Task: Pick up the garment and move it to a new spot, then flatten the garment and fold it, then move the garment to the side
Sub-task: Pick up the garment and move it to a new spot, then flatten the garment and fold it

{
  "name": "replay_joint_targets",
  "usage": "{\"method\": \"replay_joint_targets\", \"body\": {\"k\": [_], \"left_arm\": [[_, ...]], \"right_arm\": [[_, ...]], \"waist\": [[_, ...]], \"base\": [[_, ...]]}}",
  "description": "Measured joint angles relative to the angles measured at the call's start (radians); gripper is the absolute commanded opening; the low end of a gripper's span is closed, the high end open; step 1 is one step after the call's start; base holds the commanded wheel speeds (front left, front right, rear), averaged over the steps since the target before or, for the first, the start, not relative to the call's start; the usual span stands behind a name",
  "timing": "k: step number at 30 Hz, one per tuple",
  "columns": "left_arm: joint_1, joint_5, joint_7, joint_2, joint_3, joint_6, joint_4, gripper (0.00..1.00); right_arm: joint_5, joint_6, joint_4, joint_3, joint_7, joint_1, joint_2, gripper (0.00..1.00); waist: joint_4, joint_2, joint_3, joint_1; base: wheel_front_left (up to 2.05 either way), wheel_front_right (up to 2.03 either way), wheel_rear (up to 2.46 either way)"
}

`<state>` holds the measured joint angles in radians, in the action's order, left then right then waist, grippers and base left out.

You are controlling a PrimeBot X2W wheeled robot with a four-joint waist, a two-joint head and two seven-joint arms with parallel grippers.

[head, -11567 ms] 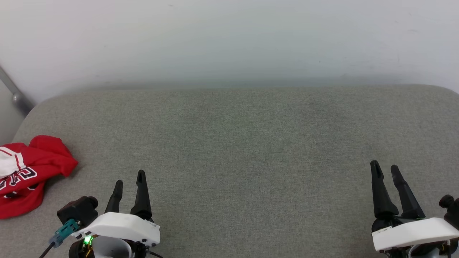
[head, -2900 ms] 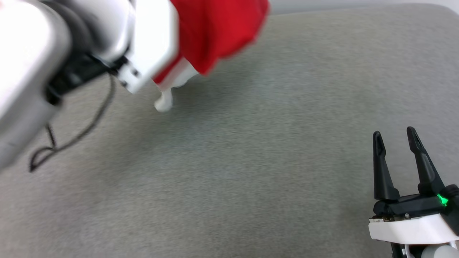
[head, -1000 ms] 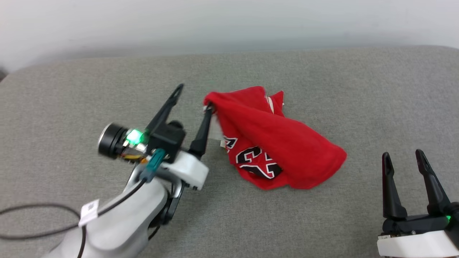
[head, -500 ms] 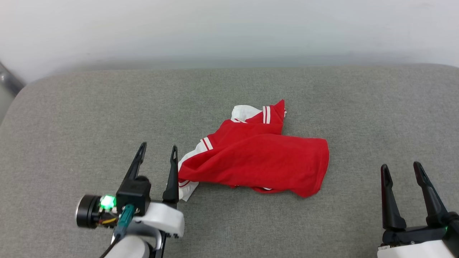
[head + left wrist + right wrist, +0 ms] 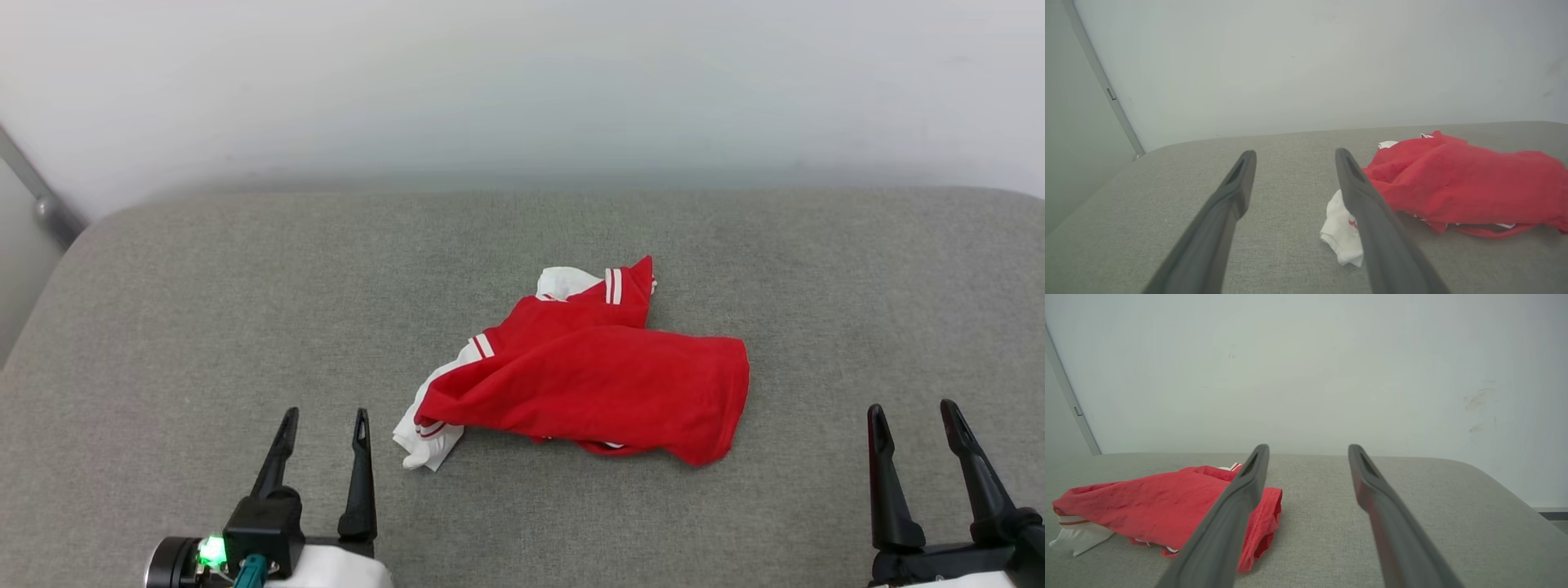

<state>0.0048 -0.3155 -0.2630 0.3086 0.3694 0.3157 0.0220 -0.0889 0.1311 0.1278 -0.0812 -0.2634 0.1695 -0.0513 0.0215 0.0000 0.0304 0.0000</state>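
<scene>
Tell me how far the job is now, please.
Done: the garment lies released on the cushion, moved from its left edge. In hand: nothing; the left end effector and right end effector stand open, clear of it. Left: still crumpled, so flatten, fold, move aside.

We see the garment (image 5: 604,384) as soft, matt red and white cloth, creased. The cushion (image 5: 204,310) beneath is coarse grey woven fabric. The left gripper (image 5: 325,416) and right gripper (image 5: 912,407) each have 2 smooth, matt dark fingers, plastic-looking.
</scene>
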Motion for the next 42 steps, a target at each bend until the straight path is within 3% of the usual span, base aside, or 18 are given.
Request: {"method": "replay_joint_targets", "body": {"k": [7, 15, 31, 42], "left_arm": [[0.053, 0.081, 0.000, -0.057, -0.066, -0.097, 0.004, 1.00], [0.076, 0.137, 0.000, -0.117, -0.127, -0.167, 0.015, 1.00], [0.094, 0.199, 0.000, -0.191, -0.225, -0.251, 0.027, 1.00], [0.016, 0.224, 0.000, -0.185, -0.287, -0.301, 0.047, 1.00]], "right_arm": [[-0.011, 0.000, -0.001, 0.003, 0.000, 0.026, 0.000, 1.00], [-0.025, 0.000, -0.002, 0.005, 0.000, 0.045, 0.000, 1.00], [-0.030, 0.000, -0.002, 0.008, 0.000, 0.046, 0.000, 1.00], [-0.030, 0.000, -0.002, 0.011, 0.000, 0.046, 0.000, 1.00]], "waist": [[0.004, 0.0000, -0.024, 0.0000], [0.012, 0.0000, -0.032, 0.0000], [0.016, 0.0000, -0.031, 0.0000], [0.015, 0.0000, -0.020, 0.0001]], "base": [[0.00, 0.00, 0.00], [0.00, 0.00, 0.00], [0.00, 0.00, 0.00], [0.00, 0.00, 0.00]]}}
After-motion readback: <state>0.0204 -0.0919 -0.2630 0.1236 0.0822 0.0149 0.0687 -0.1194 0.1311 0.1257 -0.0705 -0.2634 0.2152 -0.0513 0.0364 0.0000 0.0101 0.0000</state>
